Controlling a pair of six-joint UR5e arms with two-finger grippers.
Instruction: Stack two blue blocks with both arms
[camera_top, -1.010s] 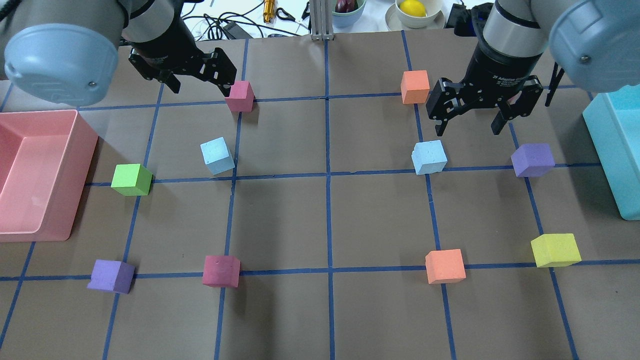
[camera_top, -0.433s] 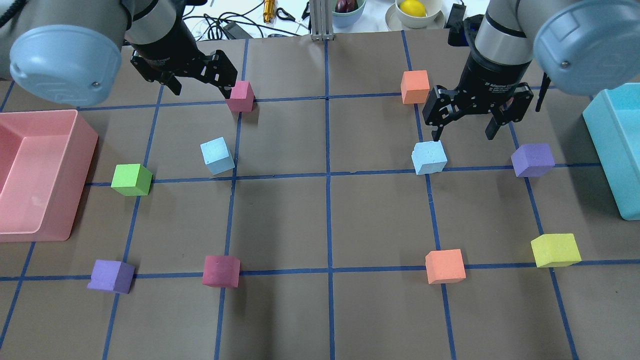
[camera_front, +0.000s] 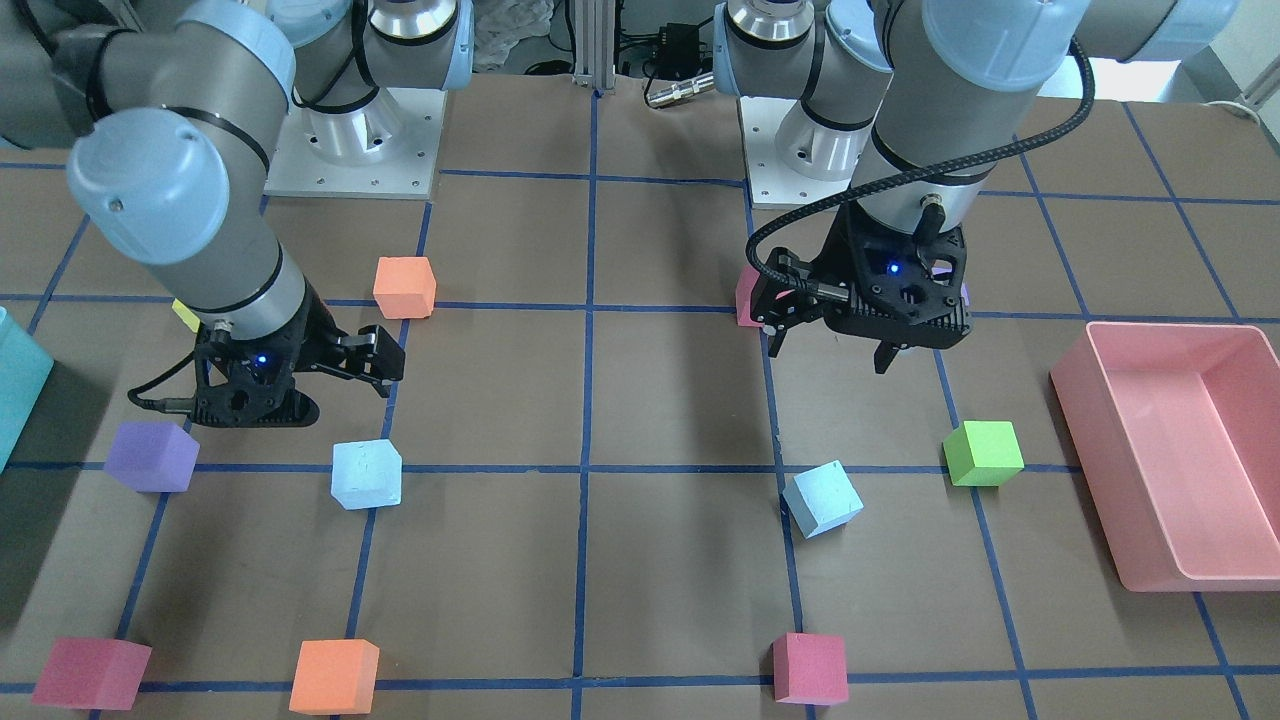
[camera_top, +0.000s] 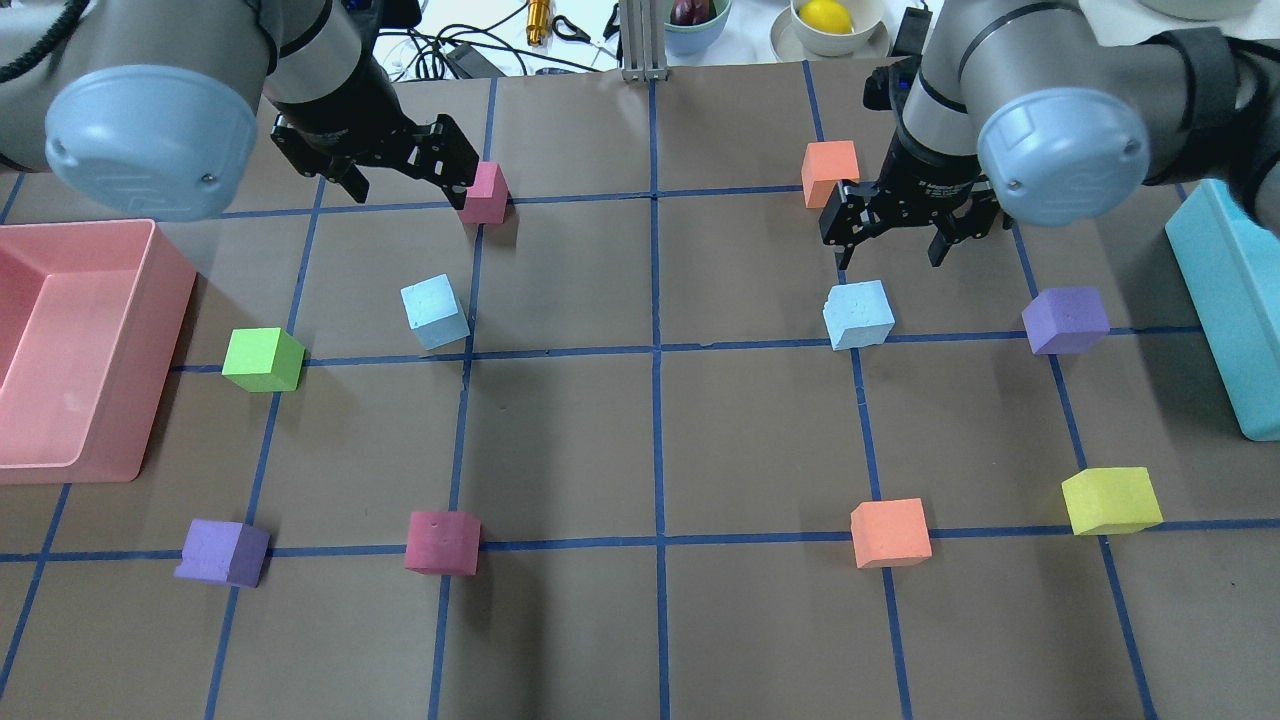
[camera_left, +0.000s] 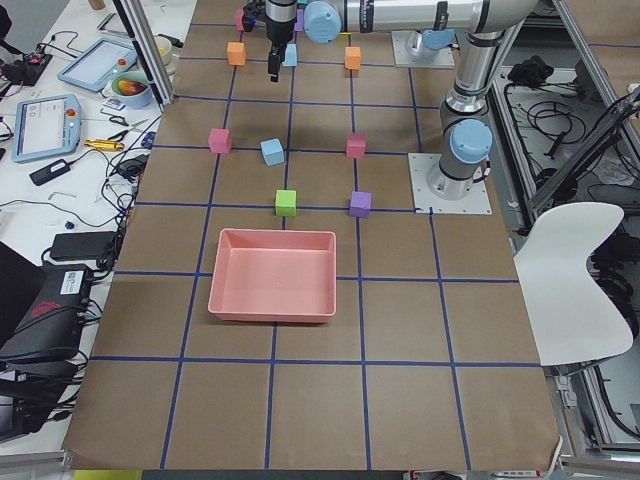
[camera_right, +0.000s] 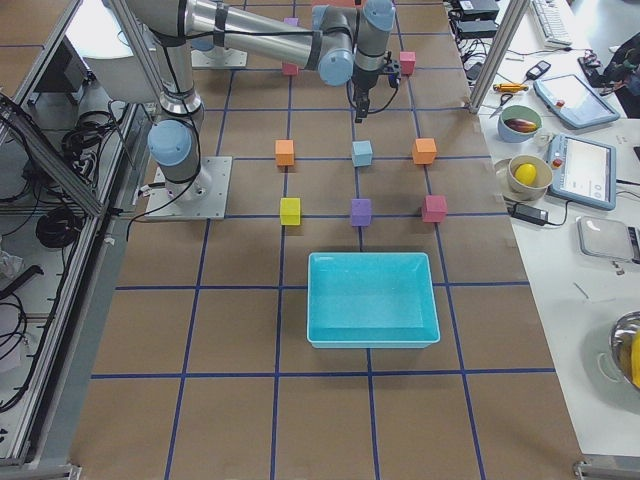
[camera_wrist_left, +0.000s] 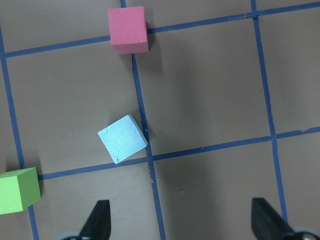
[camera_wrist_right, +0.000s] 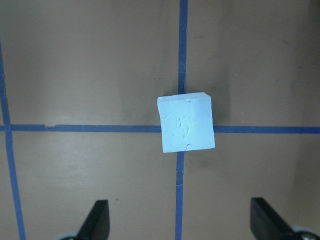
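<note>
Hovering wide open, empty: left gripper (camera_top: 408, 185) by the blue block (camera_top: 434, 311) nearer the pink tray (camera_top: 170, 300), right gripper (camera_top: 890, 258) by the farther blue block (camera_top: 858, 314).

White lettering (camera_top: 945, 186) on the right tool (camera_top: 890, 262), too small to read, nothing else legible

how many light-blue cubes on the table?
2. Left blue cube sits near the green cube; right blue cube lies on a tape crossing. Neither is held; none looks hidden.

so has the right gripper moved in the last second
Yes. In the overhead view the right gripper shifted left, closer to the far orange block.
</note>
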